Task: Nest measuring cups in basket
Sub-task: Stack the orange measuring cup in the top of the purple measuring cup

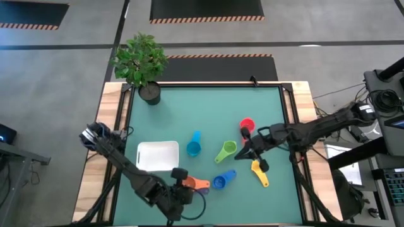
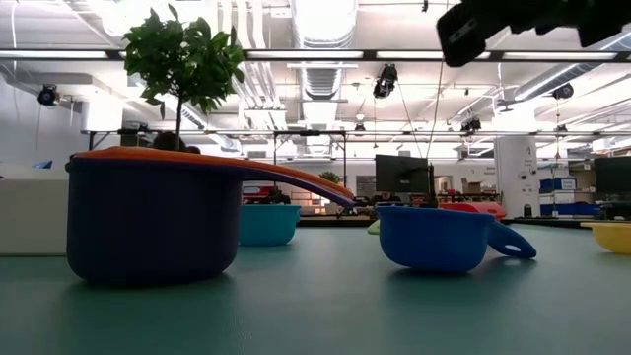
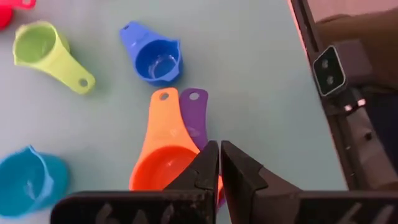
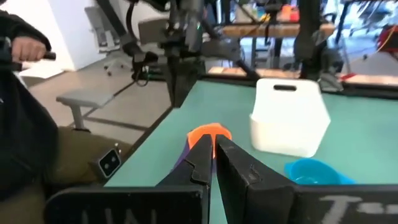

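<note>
Nearby, left pincer point(image 1: 183, 191) hangs closed over orange cup point(image 1: 197, 183) at table edge point(image 1: 214, 222)

From my high view, the small purple plastic measuring cup point(image 1: 203, 190) is mostly hidden under the orange plastic cup point(image 1: 192, 183). In my left wrist view, the red plastic cup point(image 3: 9, 9) is cut off at the corner, and the light blue plastic cup point(image 3: 28, 182) at the edge.

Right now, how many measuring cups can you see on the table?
7. Orange cup nested in purple cup near the left gripper; dark blue beside them; light blue by the basket; green, red and yellow around the right gripper.
</note>
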